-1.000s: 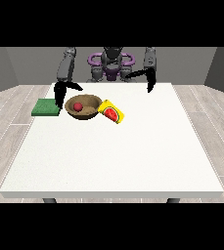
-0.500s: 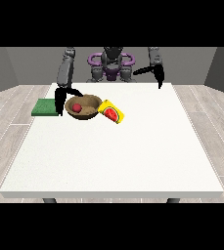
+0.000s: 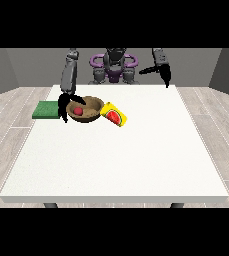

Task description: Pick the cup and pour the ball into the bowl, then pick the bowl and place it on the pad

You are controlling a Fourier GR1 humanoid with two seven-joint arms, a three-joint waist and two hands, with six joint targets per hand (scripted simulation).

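- The green pad (image 3: 47, 110) lies flat near the far edge of the white tabletop (image 3: 116, 160), towards the view's left.
- Just beside the pad, my hand at the view's left (image 3: 64, 104) hangs down from its grey forearm at the left rim of the brown bowl (image 3: 85, 109).
- Its fingers (image 3: 64, 116) point downward along the outside of the bowl's rim, and another dark part of the hand reaches over the rim towards the inside; whether they actually pinch the rim I cannot tell.
- The bowl sits upright on the tabletop between the pad and the cup, apart from the pad.
- The red ball (image 3: 78, 110) rests inside the bowl, towards its left side.
- The yellow cup (image 3: 114, 114) lies tipped on its side just beside the bowl's right rim, its red inside facing the camera.
- My hand at the view's right (image 3: 164, 76) is raised above the far right part of the tabletop, well apart from the cup and bowl.
- Its fingers (image 3: 166, 82) hang downward and hold nothing; how far they are curled I cannot tell.
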